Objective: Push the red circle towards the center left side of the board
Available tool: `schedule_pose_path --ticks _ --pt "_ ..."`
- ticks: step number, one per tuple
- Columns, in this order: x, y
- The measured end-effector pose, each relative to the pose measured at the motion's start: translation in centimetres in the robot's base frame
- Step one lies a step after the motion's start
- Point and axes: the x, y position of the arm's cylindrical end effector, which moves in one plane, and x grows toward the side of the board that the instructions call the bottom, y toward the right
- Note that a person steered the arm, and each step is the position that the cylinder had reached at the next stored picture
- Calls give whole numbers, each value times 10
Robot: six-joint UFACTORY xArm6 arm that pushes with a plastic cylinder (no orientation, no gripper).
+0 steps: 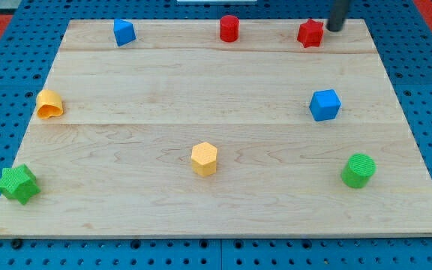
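The red circle (229,28) is a short red cylinder standing near the top edge of the wooden board (216,82), a little right of the middle. My tip (334,29) is the lower end of a dark rod at the view's top right. It is just right of a red star (310,33) and well to the right of the red circle, with the red star between them.
A blue block (124,32) sits at the top left. An orange block (49,104) lies at the left edge, a green star (17,184) at the bottom left. A yellow hexagon (204,159) sits bottom centre, a blue cube (325,105) at right, a green cylinder (358,170) bottom right.
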Motion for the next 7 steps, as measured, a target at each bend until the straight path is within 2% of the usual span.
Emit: schedule_pose_path --ticks 2,3,4,6,7 --pt "-8 -52" --pt "-7 -134" --pt "3 -179" --pt "51 -249" --pt "65 -244"
